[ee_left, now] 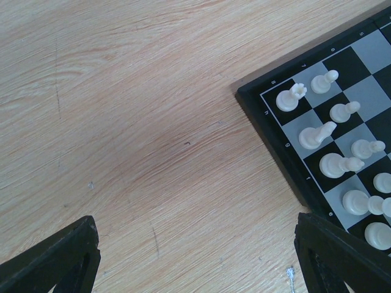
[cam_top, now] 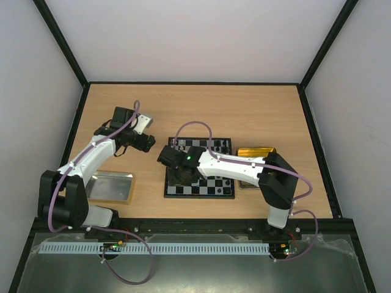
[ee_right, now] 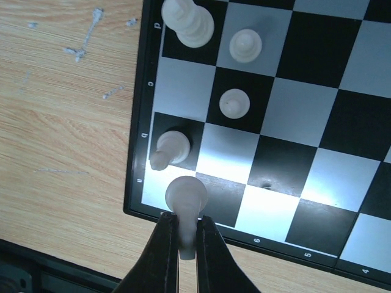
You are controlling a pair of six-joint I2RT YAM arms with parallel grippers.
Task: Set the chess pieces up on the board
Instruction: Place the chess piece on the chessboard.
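While your right tool (ee_right: 186,244) pinches a white piece (ee_right: 186,196) above the corner of the board (ee_right: 278,168), you are placing it. Next, lower it gently onto that square, then let go. Your left tool (ee_left: 194,235) hangs wide open beside the board.

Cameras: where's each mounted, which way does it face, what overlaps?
Top external: above and behind, looking down; left arm, right arm and board show.
Left wrist: faces down at table and board corner with white pieces; left end effector open.
Right wrist: faces down at board corner; right end effector shut on a white piece.
Shared: the board, all three.
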